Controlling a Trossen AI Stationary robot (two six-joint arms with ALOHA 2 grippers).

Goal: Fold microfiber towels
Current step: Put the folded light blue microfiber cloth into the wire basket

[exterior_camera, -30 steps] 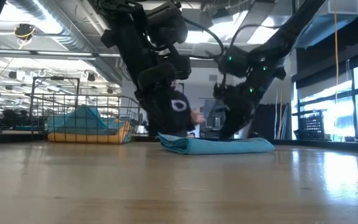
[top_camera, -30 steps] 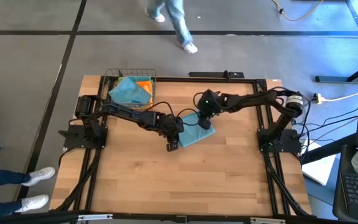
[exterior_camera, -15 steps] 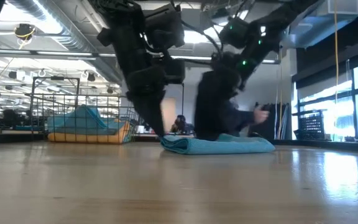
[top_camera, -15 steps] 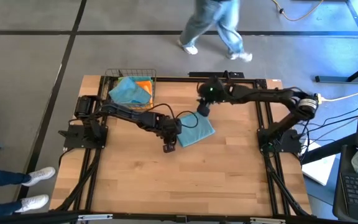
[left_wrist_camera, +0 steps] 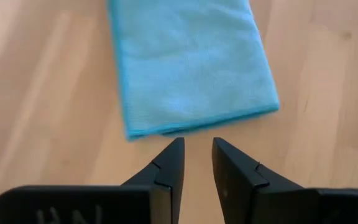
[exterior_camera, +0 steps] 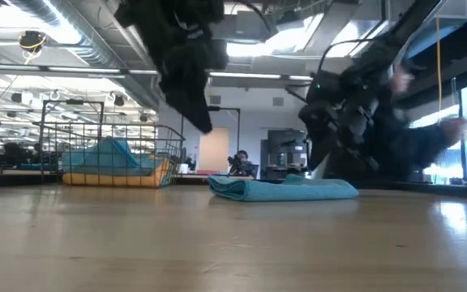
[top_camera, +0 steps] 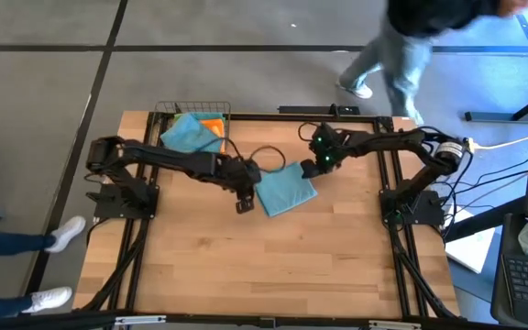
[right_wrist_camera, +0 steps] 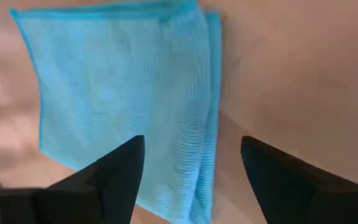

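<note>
Plain teal folded towel (top_camera: 285, 191); teal and orange towels (top_camera: 195, 131) in black wire basket (top_camera: 166, 112)

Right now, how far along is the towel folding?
Done: one teal towel lies folded flat mid-table, free of both grippers. In hand: nothing; the left gripper hangs just off its edge with a narrow gap, the right gripper open above it. Left: more towels heaped in the wire basket.

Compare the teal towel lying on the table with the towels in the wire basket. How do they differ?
The teal towel is folded into a flat rectangle; the basket towels sit in a loose heap. The folded one lies alone on the bare wooden table; the heaped ones share the wire basket. The table towel is teal only; the heap also shows orange. Both are limp cloths.
</note>
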